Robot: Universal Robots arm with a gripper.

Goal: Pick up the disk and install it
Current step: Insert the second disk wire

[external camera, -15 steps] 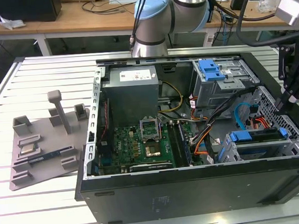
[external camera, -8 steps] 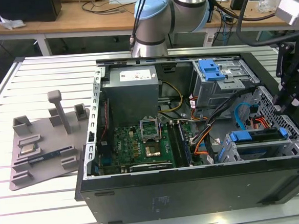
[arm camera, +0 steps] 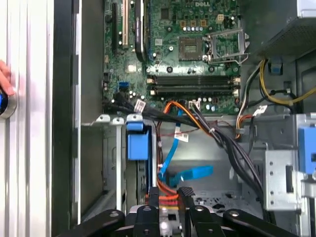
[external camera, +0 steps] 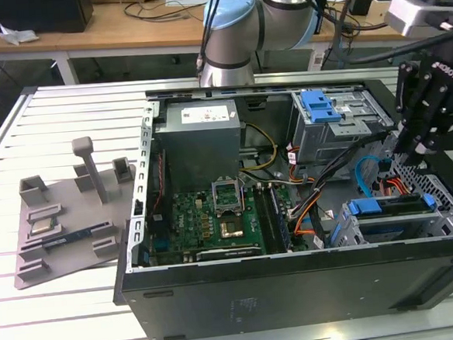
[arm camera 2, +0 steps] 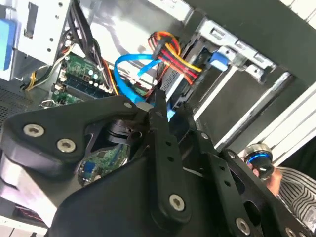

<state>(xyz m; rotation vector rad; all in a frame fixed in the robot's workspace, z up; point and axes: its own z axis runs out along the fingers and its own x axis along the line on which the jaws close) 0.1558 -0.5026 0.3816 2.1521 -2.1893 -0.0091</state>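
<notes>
In the near corner of the open computer case [external camera: 297, 289], on the exterior view's right, the disk [external camera: 392, 206] sits in a low grey bay just inside the case's near wall, with its blue bracket uppermost. It lies level and nothing grips it. Red, orange and blue cables [external camera: 367, 177] run down to the bay on its far side.

The claw [external camera: 406, 156] hangs just above and a little beyond the disk, clear of it, pointing down into the case. In both wrist views its black fingers [arm camera: 153, 197] stand narrow, with a small gap between them through which the cables show; nothing is held between them.

Farther back on the same side stands the grey metal drive cage [external camera: 333, 131] with its blue latch [external camera: 319, 105]. The green motherboard [external camera: 214, 214] fills the case floor toward the exterior view's left, and the grey power supply [external camera: 201, 137] stands beyond it.

Outside the case, on the slatted white tabletop [external camera: 58, 322] at the exterior view's left, lies a grey tray [external camera: 67, 220] with small parts in it. In the first wrist view a person's hand [arm camera: 4, 79] rests at the tabletop's edge.
</notes>
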